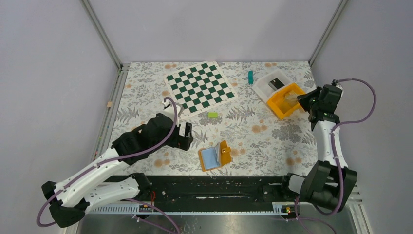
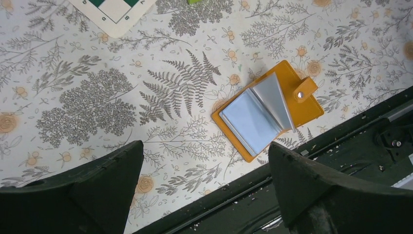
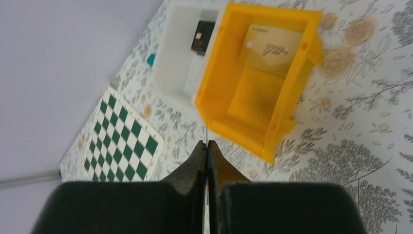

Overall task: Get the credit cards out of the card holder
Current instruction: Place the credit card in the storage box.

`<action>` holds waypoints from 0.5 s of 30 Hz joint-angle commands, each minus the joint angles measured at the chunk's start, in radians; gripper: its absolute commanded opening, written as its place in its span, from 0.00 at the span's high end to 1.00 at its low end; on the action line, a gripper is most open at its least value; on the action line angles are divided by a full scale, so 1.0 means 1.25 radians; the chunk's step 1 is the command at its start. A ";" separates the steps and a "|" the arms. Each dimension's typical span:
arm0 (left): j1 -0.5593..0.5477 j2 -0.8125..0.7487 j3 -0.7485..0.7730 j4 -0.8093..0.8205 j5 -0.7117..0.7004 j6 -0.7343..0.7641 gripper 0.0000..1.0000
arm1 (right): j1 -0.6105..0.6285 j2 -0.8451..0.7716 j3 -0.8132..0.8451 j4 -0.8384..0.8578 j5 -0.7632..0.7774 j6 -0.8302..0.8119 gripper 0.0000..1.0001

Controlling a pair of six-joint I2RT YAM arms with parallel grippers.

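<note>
left claw (image 2: 202,148) apart near holder (image 2: 288,74) | right claw (image 3: 207,146) pinching thin card (image 3: 207,124) over bin (image 3: 214,73) | pinch card (image 2: 251,119) edge, not flap

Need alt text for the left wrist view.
An orange card holder lies open on the floral table, with light-blue plastic sleeves fanned inside it. The left pincer hangs open above it, its two dark fingers framing the bottom edge. A chessboard corner shows top left.
</note>
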 commanded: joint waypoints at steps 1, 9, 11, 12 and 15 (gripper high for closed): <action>0.000 -0.040 0.004 0.000 -0.045 0.026 0.01 | -0.029 0.049 -0.001 0.150 0.084 0.062 1.00; -0.001 -0.021 -0.008 -0.011 -0.044 0.036 0.01 | -0.051 0.098 -0.001 0.233 0.207 0.087 1.00; 0.000 -0.010 -0.005 -0.017 -0.044 0.038 0.01 | -0.054 0.123 -0.001 0.254 0.202 0.102 1.00; 0.000 -0.007 -0.004 -0.019 -0.047 0.038 0.01 | -0.054 0.138 0.004 0.254 0.197 0.112 1.00; -0.001 -0.001 -0.003 -0.025 -0.054 0.039 0.01 | -0.054 0.177 0.016 0.254 0.178 0.128 1.00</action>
